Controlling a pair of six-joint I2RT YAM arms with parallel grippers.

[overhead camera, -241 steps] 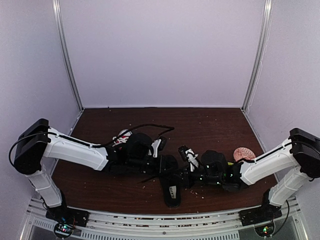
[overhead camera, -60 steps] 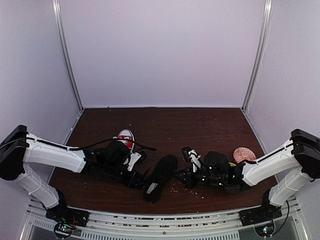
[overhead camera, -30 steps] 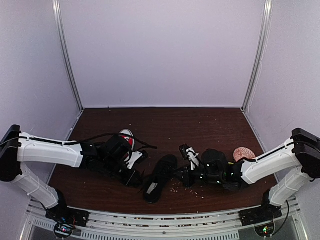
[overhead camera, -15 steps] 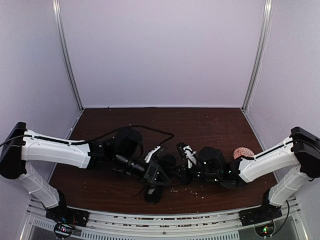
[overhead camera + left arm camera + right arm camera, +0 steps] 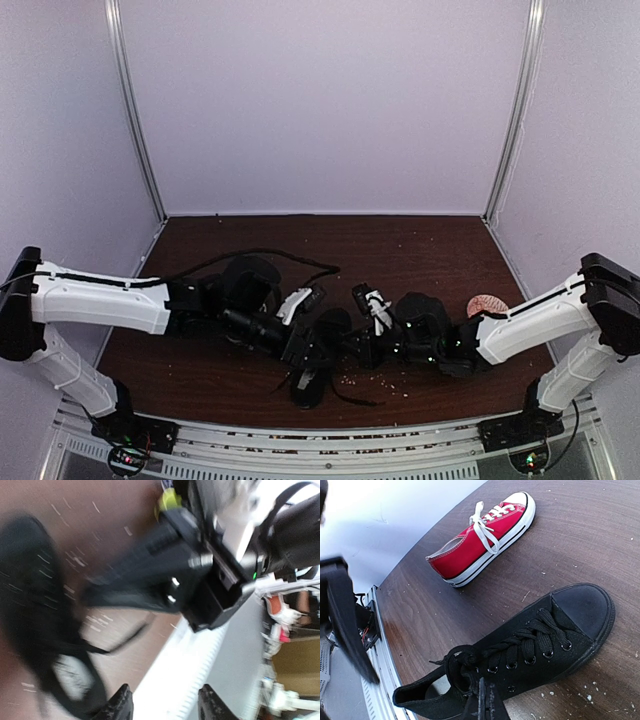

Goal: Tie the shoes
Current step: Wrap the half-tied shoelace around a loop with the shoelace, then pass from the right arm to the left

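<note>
Black shoe (image 5: pixel 520 652), matte and round-toed, heel near the desk's (image 5: pixel 600 525) front edge. Red canvas sneaker (image 5: pixel 485 535) well beyond it, bare wood between. Right jaws pressed together at the black laces (image 5: pixel 530 635); left jaws parted beside the black shoe.

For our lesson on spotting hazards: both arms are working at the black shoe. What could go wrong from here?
1. The left gripper and right gripper crowd the black shoe and might collide.
2. A loose lace trails toward the near edge of the table and could snag.
3. Nothing visibly pins the shoe, so a pull may drag it.
</note>
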